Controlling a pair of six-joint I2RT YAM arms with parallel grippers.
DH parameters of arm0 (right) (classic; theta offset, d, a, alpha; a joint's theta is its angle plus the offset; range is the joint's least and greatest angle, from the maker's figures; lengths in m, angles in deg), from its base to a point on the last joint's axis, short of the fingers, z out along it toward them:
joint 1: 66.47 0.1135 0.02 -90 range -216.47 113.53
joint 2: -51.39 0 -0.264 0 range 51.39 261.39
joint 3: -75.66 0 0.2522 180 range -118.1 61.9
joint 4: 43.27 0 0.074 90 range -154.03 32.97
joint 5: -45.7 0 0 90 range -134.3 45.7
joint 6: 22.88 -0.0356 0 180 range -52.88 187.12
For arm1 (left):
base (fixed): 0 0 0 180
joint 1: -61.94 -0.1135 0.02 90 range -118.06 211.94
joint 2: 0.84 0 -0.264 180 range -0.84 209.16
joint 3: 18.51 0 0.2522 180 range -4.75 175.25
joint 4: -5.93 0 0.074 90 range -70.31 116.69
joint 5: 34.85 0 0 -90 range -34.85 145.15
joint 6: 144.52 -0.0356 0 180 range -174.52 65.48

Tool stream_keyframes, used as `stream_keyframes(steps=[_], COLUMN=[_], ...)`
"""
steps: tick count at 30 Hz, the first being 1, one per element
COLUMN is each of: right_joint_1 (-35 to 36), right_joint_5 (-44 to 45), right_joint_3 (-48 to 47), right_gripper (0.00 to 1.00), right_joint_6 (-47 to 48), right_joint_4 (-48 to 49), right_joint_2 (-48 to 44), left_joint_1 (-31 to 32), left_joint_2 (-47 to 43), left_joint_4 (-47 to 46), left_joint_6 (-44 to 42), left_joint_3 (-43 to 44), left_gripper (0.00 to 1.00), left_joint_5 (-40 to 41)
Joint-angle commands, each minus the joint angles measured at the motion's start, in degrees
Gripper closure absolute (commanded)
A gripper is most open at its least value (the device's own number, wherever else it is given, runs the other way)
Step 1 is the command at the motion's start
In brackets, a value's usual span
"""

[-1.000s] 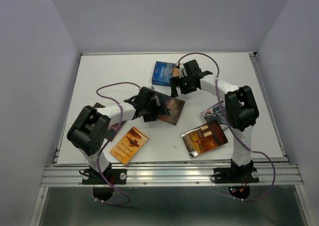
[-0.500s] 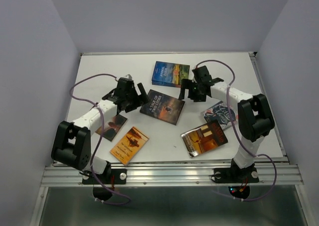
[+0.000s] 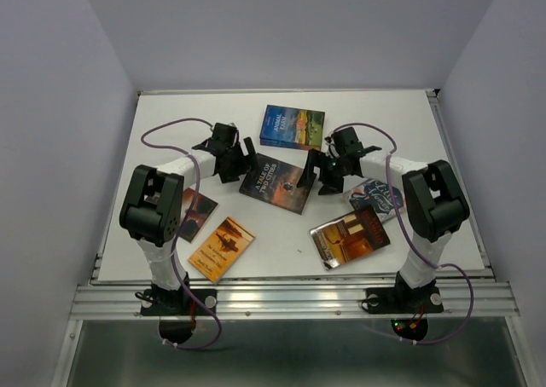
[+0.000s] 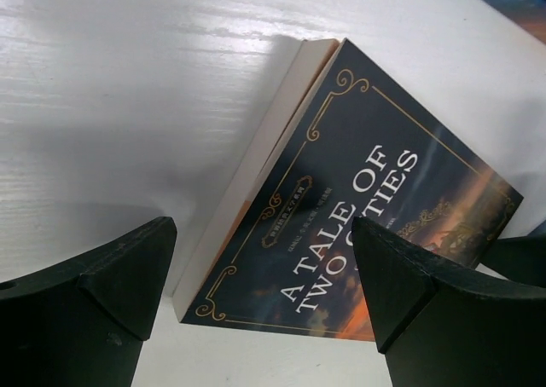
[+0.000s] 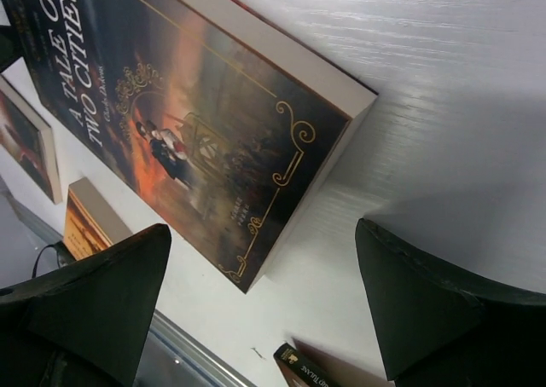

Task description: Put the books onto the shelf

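**Both grippers spread wide, one on each side of the Two Cities book**

You have the left gripper point(image 3: 245, 161) just beside the left edge of the dark book point(image 3: 277, 183) titled A Tale of Two Cities, which lies flat mid-table point(image 3: 409, 123); the right gripper point(image 3: 316, 174) sits just beside its right edge; both pairs of jaws stand wide apart and hold nothing.

The overhead camera alone gives you the rest of the layout: a blue book point(image 3: 293, 127) behind; an orange book point(image 3: 222, 248) and an amber book point(image 3: 350, 236) near the front edge; a patterned book point(image 3: 375, 201) partly under the right arm; a dark brown book point(image 3: 196, 214) partly hidden by the left arm.

The wrist cameras add what overhead cannot: from the left you see the pale page edges and a cover corner framed between the jaws; from the right, the opposite corner likewise framed, with slices of three other books at the picture's edges; whether any jaw touches the dark book is hard to tell.
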Motion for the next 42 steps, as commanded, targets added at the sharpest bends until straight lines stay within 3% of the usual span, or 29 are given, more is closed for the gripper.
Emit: stream_keyframes(steps=[1,8,15,21,28,29,32,36,42], right_joint_1=[0.2,0.7,0.7,0.7,0.7,0.7,0.7,0.7,0.7], right_joint_5=[-3.8,-6.7,-7.1,-7.3,-7.5,-7.5,-8.1,-9.8,-11.0], right_joint_3=[1.6,0.5,1.0,2.4,2.5,2.5,2.4,3.0,4.4], right_gripper=[0.06,0.16,0.21,0.26,0.26,0.26,0.27,0.27,0.27], right_joint_6=[-1.4,-1.2,-1.7,-2.7,-3.5,-3.5,-3.7,-4.2,-4.4], right_joint_4=[4.1,5.5,5.6,6.7,8.9,9.2,10.3,12.1,15.5], right_joint_2=[1.3,3.3,3.9,4.0,3.6,3.7,4.0,4.4,3.6], left_joint_1=[-0.3,1.3,3.6,3.8,5.4,5.6,6.3,7.1,7.7], left_joint_2=[-0.7,2.6,3.5,-1.4,-5.0,-5.1,-5.4,-5.0,-4.5], left_joint_4=[1.2,-1.2,-10.1,-22.3,-25.7,-26.1,-26.8,-27.6,-27.8], left_joint_6=[-1.6,-3.5,-3.7,3.8,7.1,7.4,8.5,9.3,9.3], left_joint_3=[-0.5,-1.4,-6.0,-9.3,-10.2,-10.2,-9.9,-8.7,-8.1], left_gripper=[0.04,0.06,0.14,0.26,0.37,0.43,0.48,0.62,0.61], left_joint_5=[2.3,-5.7,-29.0,-41.0,-45.3,-46.0,-47.5,-49.0,-49.6])
